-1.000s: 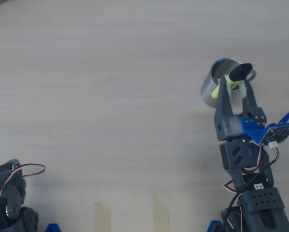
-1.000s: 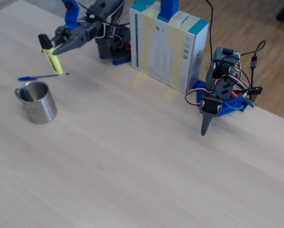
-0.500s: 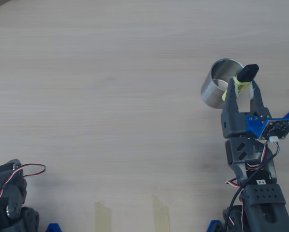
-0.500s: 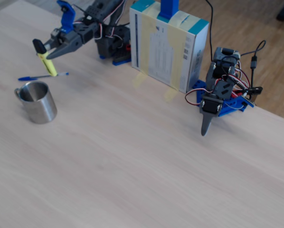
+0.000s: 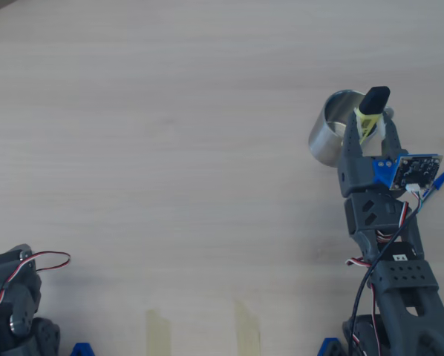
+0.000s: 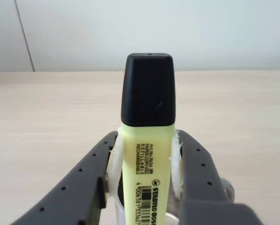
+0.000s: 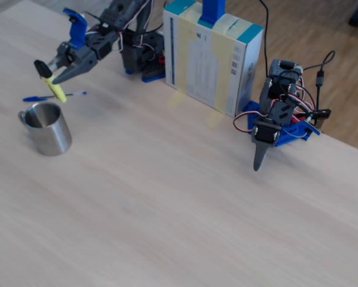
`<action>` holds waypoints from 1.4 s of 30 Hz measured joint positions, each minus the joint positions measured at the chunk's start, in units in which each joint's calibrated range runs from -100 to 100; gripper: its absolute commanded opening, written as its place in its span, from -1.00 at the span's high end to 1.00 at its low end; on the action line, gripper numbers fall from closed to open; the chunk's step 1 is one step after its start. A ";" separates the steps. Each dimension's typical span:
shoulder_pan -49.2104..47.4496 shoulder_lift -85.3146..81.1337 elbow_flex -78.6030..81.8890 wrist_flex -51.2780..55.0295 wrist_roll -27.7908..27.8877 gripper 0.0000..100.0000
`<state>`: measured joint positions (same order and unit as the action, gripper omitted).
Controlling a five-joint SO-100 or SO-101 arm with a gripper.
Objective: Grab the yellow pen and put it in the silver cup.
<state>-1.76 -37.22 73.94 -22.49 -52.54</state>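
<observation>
Fluorescent-yellow, black-capped, the yellow pen [image 6: 147,154] rides pinched between the gripper [image 7: 52,76] fingers, held aloft just above the silver cup [image 7: 47,128]; next, seemingly, centring over the rim and letting go.

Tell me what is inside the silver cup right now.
Nothing visible: the silver cup looks empty in the fixed view. The end effector holds the yellow highlighter above it. The overhead view shows only part of the interior.
</observation>
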 measured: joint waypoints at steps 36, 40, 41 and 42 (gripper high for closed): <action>2.51 20.59 -15.69 -0.92 1.44 0.96; 2.51 23.01 -15.87 -4.12 1.44 0.96; 2.51 23.51 -15.87 -4.71 1.44 0.96; 2.51 24.01 -15.87 -5.13 1.44 0.96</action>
<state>0.75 -13.21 58.07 -27.62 -51.10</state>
